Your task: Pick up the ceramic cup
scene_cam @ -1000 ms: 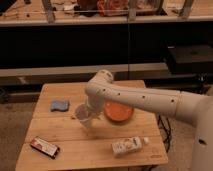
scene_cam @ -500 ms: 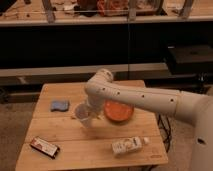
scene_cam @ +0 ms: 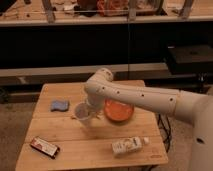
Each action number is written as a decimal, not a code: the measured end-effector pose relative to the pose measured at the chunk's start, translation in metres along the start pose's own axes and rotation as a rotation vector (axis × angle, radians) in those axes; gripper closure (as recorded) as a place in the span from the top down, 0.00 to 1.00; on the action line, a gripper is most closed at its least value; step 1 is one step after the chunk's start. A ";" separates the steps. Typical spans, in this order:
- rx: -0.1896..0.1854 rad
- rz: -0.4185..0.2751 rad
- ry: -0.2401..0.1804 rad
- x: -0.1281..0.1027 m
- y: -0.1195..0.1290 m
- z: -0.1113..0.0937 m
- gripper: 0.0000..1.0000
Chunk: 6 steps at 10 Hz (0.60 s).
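Observation:
The ceramic cup is a small pale cup with a wide round rim. It is at the middle left of the wooden table, just left of the orange bowl. My gripper hangs from the white arm's wrist right at the cup's right side, between the cup and the bowl. The wrist hides most of the gripper. The cup looks upright, and its base is clearly above the tabletop.
A blue sponge lies at the table's left. A dark flat packet lies at the front left corner. A white carton lies on its side at the front right. Dark shelving stands behind the table.
The arm and the cup have hardly moved. The cup may have shifted very slightly up and left.

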 end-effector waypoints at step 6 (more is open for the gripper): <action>0.001 -0.005 -0.002 0.003 -0.002 -0.001 0.00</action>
